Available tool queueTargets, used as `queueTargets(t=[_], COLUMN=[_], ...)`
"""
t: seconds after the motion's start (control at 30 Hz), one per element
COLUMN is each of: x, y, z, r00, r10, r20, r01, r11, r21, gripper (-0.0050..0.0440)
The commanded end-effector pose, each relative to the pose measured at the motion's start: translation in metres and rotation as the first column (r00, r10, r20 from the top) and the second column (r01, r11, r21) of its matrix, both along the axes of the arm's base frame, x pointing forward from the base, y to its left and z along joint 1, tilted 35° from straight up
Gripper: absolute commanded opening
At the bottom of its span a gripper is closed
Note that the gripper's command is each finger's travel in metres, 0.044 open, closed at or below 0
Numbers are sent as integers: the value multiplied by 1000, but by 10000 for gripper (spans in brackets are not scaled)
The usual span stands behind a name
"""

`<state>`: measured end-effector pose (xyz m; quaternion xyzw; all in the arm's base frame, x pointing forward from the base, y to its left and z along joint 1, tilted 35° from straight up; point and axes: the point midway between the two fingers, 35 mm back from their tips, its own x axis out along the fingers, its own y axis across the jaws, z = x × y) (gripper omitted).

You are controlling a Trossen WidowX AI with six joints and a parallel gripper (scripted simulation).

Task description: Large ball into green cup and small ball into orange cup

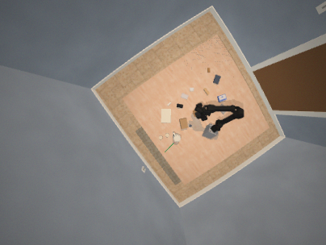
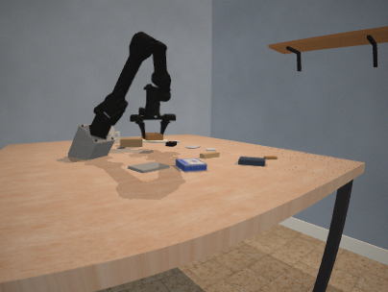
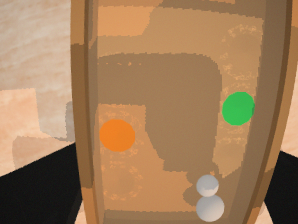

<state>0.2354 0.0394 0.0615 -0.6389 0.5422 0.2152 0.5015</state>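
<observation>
The wooden puzzle (image 3: 173,112) fills the wrist view, a shallow tray under a clear cover. Its green cup (image 3: 237,108) is at the right and its orange cup (image 3: 117,135) at the left. The large ball (image 3: 210,208) and the small ball (image 3: 208,184) lie touching each other near the lower right corner, outside both cups. My gripper (image 2: 153,131) is shut on the puzzle (image 2: 154,136) and holds it a little above the table. My black fingers show at both lower sides of the wrist view. From above, the gripper (image 1: 199,113) is near the table's middle.
Several small flat objects lie on the table: a blue box (image 2: 191,164), a grey plate (image 2: 148,166), a dark block (image 2: 252,160), a tan block (image 2: 131,142). The arm's grey base (image 2: 88,143) stands at the left. A shelf (image 2: 331,40) hangs on the right wall.
</observation>
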Motion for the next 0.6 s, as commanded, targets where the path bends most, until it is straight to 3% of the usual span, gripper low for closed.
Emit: queueTargets(t=[0.0, 0.57], x=[-1, -1], y=[-1, -1], z=[0, 0], r00=[1000, 1000], r10=[10, -9], r20=[9, -7], r01=[-10, 9], r11=[1000, 1000], r21=[3, -23], gripper=[0, 0])
